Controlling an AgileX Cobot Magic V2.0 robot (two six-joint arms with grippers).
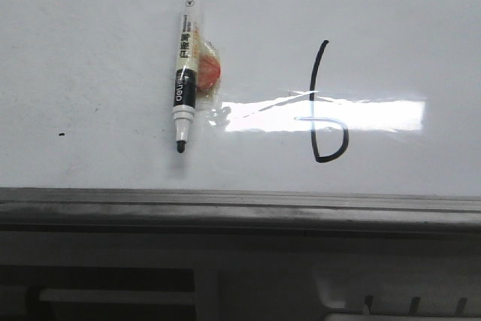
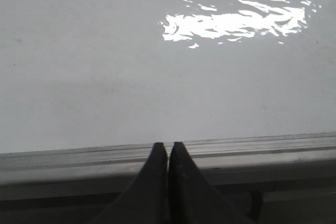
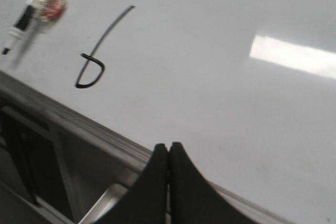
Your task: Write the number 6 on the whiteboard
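The whiteboard (image 1: 90, 50) fills the front view, glossy white with a bright glare and a grey metal rim (image 1: 240, 199) at its near edge. The number 6 (image 1: 325, 122) is drawn in black at centre right; it also shows in the right wrist view (image 3: 93, 66). A black-and-white marker (image 1: 186, 65), uncapped, tip toward the rim, lies on the board left of the 6, with an orange lump wrapped in clear tape (image 1: 209, 71) on its side. My left gripper (image 2: 168, 146) is shut and empty over the rim. My right gripper (image 3: 168, 145) is shut and empty over the rim.
A tiny black speck (image 1: 62, 134) marks the board at far left. Below the rim runs a grey ledge (image 1: 240, 219) with dark recesses and pale structure (image 1: 376, 291) beneath. In the right wrist view, the marker (image 3: 21, 22) lies at the far left, beyond the 6.
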